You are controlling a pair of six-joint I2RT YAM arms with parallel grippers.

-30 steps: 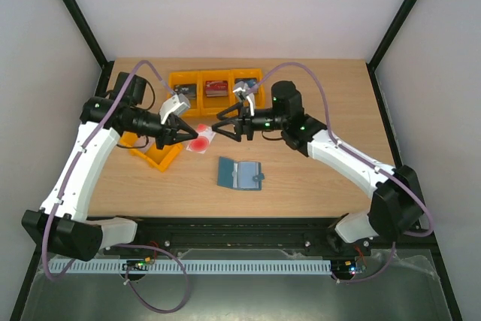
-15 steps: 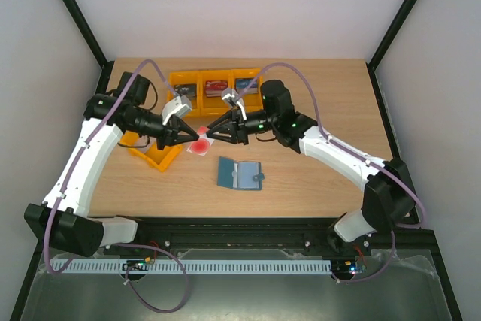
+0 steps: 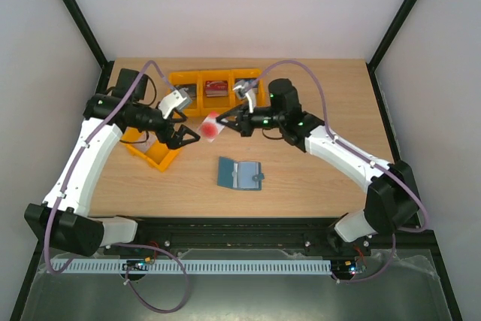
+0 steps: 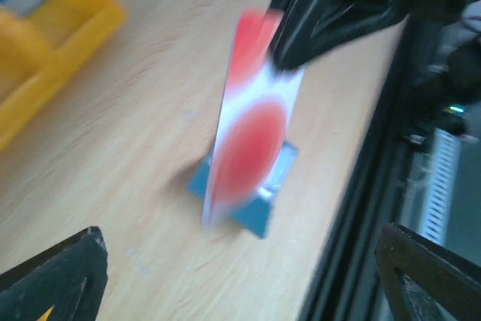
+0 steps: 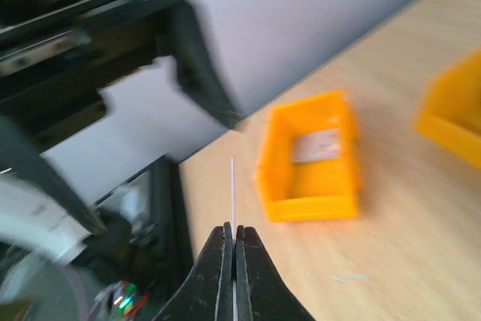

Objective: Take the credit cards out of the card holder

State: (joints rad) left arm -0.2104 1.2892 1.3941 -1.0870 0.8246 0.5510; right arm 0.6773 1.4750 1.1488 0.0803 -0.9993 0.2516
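- Top external: my right gripper [image 3: 228,121] pinches the red-marked credit card [image 3: 211,127] by its edge, holding it in the air.
- My left gripper [image 3: 183,135] is spread wide and off the card, so probably the right carries it alone.
- The open card holder [image 3: 240,174] lies flat on the table [image 3: 323,186].

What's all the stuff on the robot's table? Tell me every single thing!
credit card: one, white with a red round mark, up in the air in the right claw
card holder: one, teal-blue, lying open on the table near the front
orange bins: four; three in a row at the back, one by the left arm
things in the bins: the middle back one is red; the rest are too small to tell
table: one, light wood
arms: two, white and black; left, right
left claw: open, empty
right claw: shut on the credit card
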